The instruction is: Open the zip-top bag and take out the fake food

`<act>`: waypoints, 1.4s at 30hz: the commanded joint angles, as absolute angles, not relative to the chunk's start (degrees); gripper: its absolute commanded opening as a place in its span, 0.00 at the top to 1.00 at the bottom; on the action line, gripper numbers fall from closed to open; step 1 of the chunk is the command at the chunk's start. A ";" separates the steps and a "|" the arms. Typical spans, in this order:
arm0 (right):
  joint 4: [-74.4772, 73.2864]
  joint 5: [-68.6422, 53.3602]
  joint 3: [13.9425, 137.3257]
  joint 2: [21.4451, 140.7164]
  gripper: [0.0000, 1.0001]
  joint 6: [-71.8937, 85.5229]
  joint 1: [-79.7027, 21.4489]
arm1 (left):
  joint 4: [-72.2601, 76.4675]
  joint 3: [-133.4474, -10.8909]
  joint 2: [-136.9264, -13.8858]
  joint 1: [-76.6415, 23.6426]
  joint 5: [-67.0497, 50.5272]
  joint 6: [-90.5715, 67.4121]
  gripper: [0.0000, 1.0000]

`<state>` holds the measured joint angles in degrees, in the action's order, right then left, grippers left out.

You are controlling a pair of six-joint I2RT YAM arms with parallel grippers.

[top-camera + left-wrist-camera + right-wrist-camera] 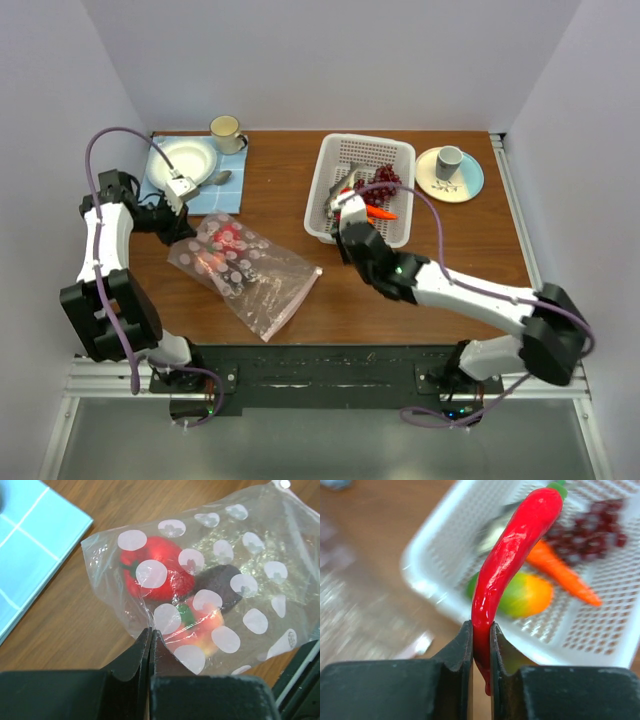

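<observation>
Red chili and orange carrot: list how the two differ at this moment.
The red chili is pinched in the right gripper; the orange carrot lies loose in the white basket. The chili stands nearly upright, while the carrot lies flat. The chili is glossy red and curved, and the carrot is orange and straight. Both are slim, tapered pieces outside the zip-top bag.

The left arm point(103, 245) and right arm point(470, 290) share one build: white links between chunky black joint housings. A purple cable point(92, 160) loops along each. The black bases point(190, 380) sit on a silver rail point(320, 372). The left pincer point(150, 630) and right pincer point(481, 626) each have matte black fingers point(131, 662), thick at the root and tapering to thin tips.
</observation>
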<state>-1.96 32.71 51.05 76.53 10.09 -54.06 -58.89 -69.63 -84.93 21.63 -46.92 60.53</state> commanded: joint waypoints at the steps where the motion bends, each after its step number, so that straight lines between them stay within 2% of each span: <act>1: 0.18 37.09 61.76 84.95 0.80 11.34 -45.97 | -63.45 -72.59 -83.23 19.87 -50.79 59.77 1.00; 2: 0.18 37.18 63.09 86.56 0.70 10.99 -44.57 | -64.76 -73.64 -82.88 19.69 -51.24 59.77 1.00; 3: -1.65 37.18 64.50 88.31 0.45 11.42 -43.95 | -65.30 -74.17 -82.27 19.69 -51.59 59.85 1.00; 6: -5.53 37.53 68.37 92.46 0.20 12.38 -43.59 | -66.44 -75.58 -81.13 19.60 -52.56 59.42 1.00; 10: -4.49 34.21 63.49 87.82 0.14 13.62 -43.77 | -66.36 -75.06 -80.68 19.51 -51.51 59.50 1.00; 11: -3.35 32.54 61.98 83.97 0.15 13.71 -44.12 | -64.70 -73.49 -80.68 19.51 -50.89 59.33 1.00; 13: -1.94 26.22 56.81 79.12 0.27 13.19 -45.26 | -62.68 -71.64 -81.38 19.42 -48.79 58.71 1.00; 14: -0.19 23.93 54.78 74.66 0.37 12.75 -47.09 | -60.66 -69.80 -82.43 19.51 -48.08 58.45 1.00; 15: -0.18 21.47 53.10 72.79 0.59 11.87 -48.50 | -59.60 -69.00 -82.96 19.51 -47.38 57.66 1.00; 16: -0.26 21.27 50.21 71.21 0.76 11.26 -50.43 | -58.55 -68.21 -83.58 19.51 -46.15 57.40 1.00; 17: 1.22 21.27 48.88 69.80 0.92 10.64 -54.89 | -56.53 -66.81 -84.19 19.51 -45.62 56.96 1.00; 18: 1.23 21.18 47.56 68.05 1.00 9.94 -57.11 | -55.64 -66.10 -85.16 19.42 -45.09 56.43 1.00; 22: 2.98 17.51 40.27 66.80 1.00 12.56 -65.20 | -49.94 -62.41 -86.75 19.51 -41.50 55.02 1.00; 27: 9.48 12.57 33.32 69.33 1.00 15.29 -68.46 | -46.15 -60.12 -88.42 19.42 -38.15 53.97 1.00; 30: 12.12 12.31 33.39 73.54 1.00 15.03 -69.26 | -45.09 -59.94 -88.94 19.51 -37.01 53.01 1.00; 32: 13.62 11.96 34.01 75.40 1.00 14.59 -69.43 | -45.70 -61.60 -88.68 19.60 -36.57 52.47 0.63; 33: 13.97 11.78 34.97 76.45 1.00 14.33 -69.43 | -46.14 -62.39 -88.42 19.51 -36.30 52.04 0.39; 34: 14.67 11.52 35.42 78.12 1.00 14.24 -69.52 | -47.62 -64.49 -87.98 19.60 -36.30 52.03 0.01; 38: 16.08 11.25 36.91 81.12 1.00 13.62 -69.52 | -50.62 -70.21 -82.99 19.69 -38.14 51.07 0.00; 42: 17.84 11.16 36.92 82.70 1.00 14.06 -69.52 | -53.60 -74.53 -80.60 19.60 -45.58 49.04 0.00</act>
